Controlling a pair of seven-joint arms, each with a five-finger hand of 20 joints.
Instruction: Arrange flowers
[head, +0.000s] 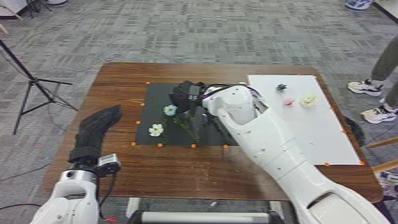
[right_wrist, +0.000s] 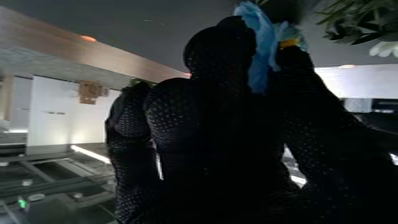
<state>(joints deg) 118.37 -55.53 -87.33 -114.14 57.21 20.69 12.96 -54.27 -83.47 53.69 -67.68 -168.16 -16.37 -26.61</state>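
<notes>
In the head view my right hand (head: 184, 96) is over the black mat (head: 147, 102), beside the blue flower (head: 170, 110). The right wrist view shows my right hand (right_wrist: 209, 100) with the blue flower (right_wrist: 258, 45) pinched between thumb and fingers. A white flower (head: 156, 130) lies on the mat's left part, nearer the front; green stems (head: 188, 126) lie to its right. On the white board (head: 306, 135) are a dark green piece (head: 282, 87), a pink flower (head: 289, 101) and a pale yellow flower (head: 308, 100). My left hand (head: 96, 127) is at the table's left side, fingers partly bent.
Orange markers line the edges of the mat and board on the brown table (head: 169, 175). My right forearm crosses the mat's right side and the board's left edge. A black tripod (head: 34, 80) stands on the floor left of the table.
</notes>
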